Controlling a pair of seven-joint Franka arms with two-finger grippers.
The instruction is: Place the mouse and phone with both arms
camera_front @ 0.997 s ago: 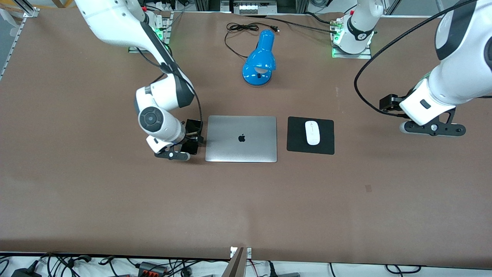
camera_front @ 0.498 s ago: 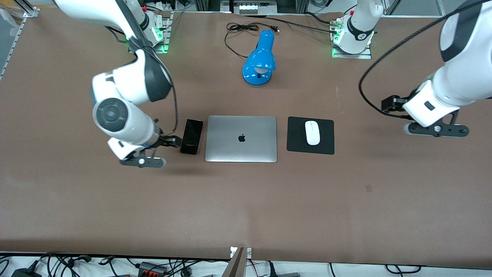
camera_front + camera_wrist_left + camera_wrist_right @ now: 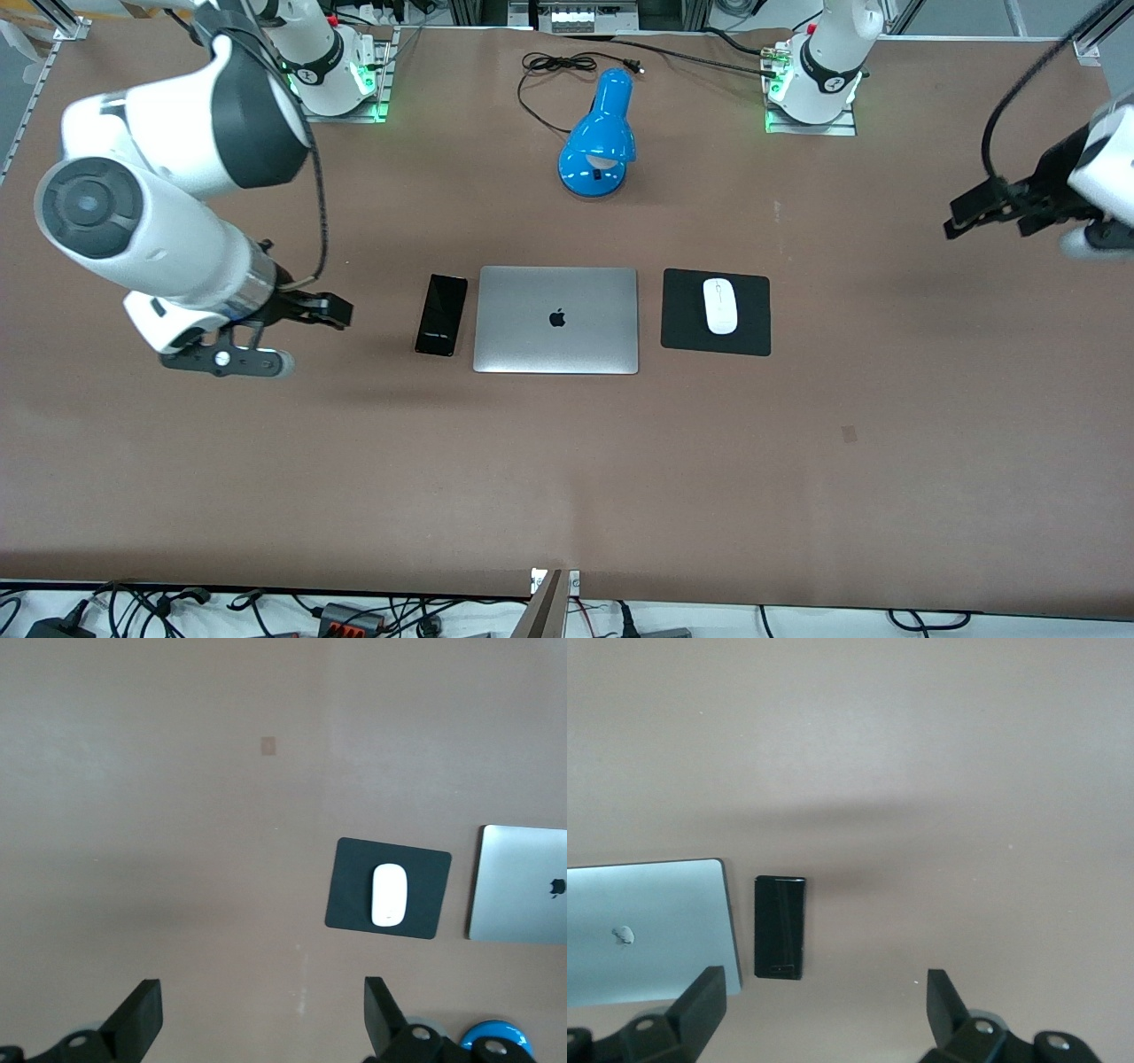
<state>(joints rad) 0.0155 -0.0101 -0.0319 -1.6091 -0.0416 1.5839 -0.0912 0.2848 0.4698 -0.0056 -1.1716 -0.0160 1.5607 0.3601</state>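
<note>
The black phone (image 3: 441,315) lies flat on the table beside the closed silver laptop (image 3: 556,319), toward the right arm's end. The white mouse (image 3: 719,306) lies on a square black mouse pad (image 3: 682,312) beside the laptop, toward the left arm's end. My right gripper (image 3: 332,310) is open and empty, raised over bare table apart from the phone. My left gripper (image 3: 967,213) is open and empty, raised over the table's left-arm end. The right wrist view shows the phone (image 3: 780,926) between the open fingers (image 3: 700,997). The left wrist view shows the mouse (image 3: 389,895).
A blue desk lamp (image 3: 598,133) with a coiled black cord (image 3: 554,66) lies on the table farther from the front camera than the laptop. Both arm bases stand along the table's edge farthest from that camera. Cables lie off the table's near edge.
My right gripper has drawn away from the phone toward the right arm's end and risen, leaving the phone on the table. My left gripper has also risen and drawn back toward its end.
</note>
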